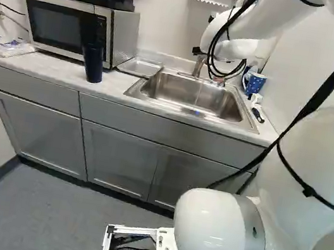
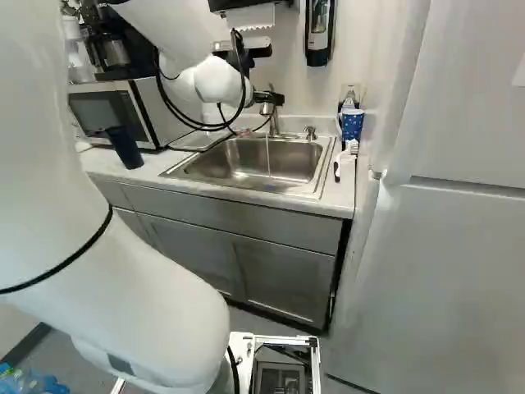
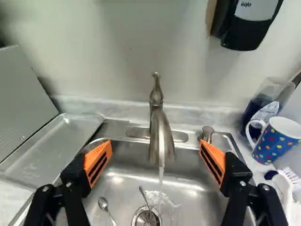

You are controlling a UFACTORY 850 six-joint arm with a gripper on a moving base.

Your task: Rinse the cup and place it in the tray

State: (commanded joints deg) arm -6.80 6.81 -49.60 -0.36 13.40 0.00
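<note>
My gripper (image 2: 271, 98) is empty, its two fingers spread wide with nothing held between the orange pads (image 3: 98, 162), and straight ahead of me is the faucet (image 3: 162, 134), running a thin stream into the metal sink (image 3: 197, 186). Two things here could be my cup, and I cannot tell which one is meant. One is the spotted mug (image 3: 275, 141) in the counter corner, on the soap dispenser's side of the sink: bright blue outside, scattered with red, yellow and pale dots, white inside, its white loop handle turned toward the sink. It stands upright, mouth open; I can't see down to its bottom. A white-bristled brush (image 3: 288, 181) lies right by it. The other is the dark tumbler (image 1: 92, 63), tall, deep navy and without a handle, widest at the rim and narrowing toward its foot. It stands upright on the counter (image 1: 42, 64) in front of the microwave (image 1: 64, 28), near the counter's front edge; its inside is hidden from me. The shallow metal tray (image 3: 51, 146) lies flat between the microwave and the sink, and both cups are outside it. Down in the sink I see a spoon (image 3: 104, 204) beside the drain (image 3: 146, 218).
</note>
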